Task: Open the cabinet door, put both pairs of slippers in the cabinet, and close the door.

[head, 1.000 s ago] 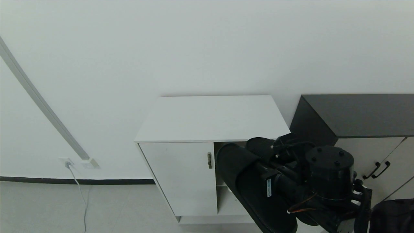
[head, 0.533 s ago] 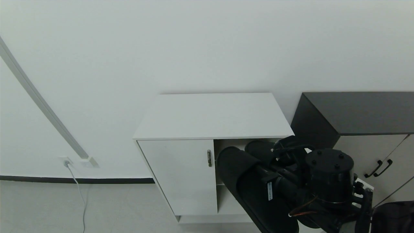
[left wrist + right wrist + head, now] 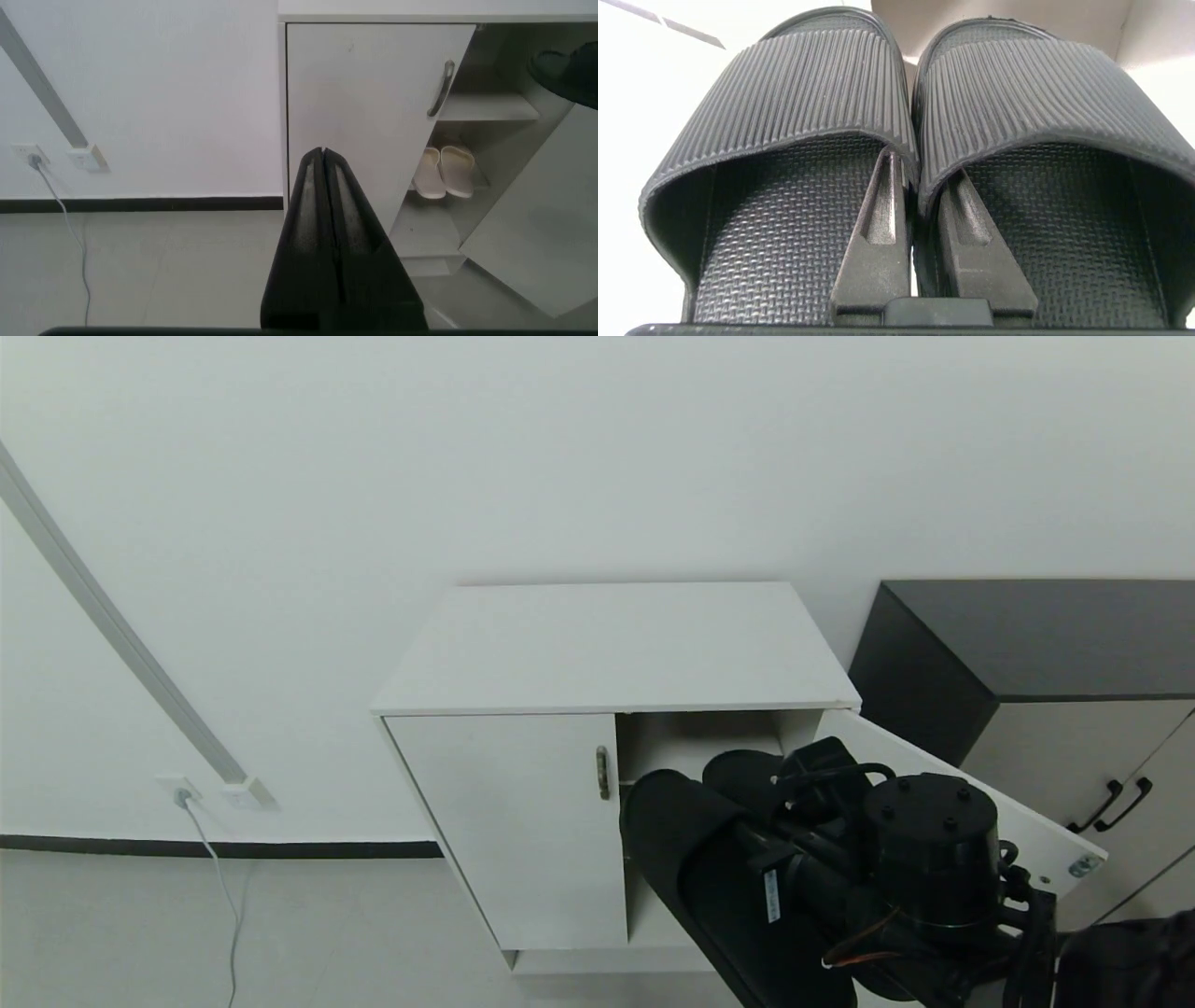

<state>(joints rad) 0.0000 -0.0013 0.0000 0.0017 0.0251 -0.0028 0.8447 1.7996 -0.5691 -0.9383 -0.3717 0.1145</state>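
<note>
I've got the black slippers (image 3: pixel 686 845) pinched in my right tool (image 3: pixel 923 173), just before the open cabinet (image 3: pixel 607 649). Left tool (image 3: pixel 322 224) closed, empty. Risk: pair clips the shelf (image 3: pixel 486 107) edge and slips loose.

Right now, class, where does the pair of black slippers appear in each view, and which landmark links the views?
Head view: black slippers low, right of centre, before the white cabinet's open half.
Left wrist view: black slippers at the edge, in front of the open compartment.
Right wrist view: black slippers close up, side by side, on the right gripper.
Landmark: the closed door's handle, in head and left wrist views.
</note>
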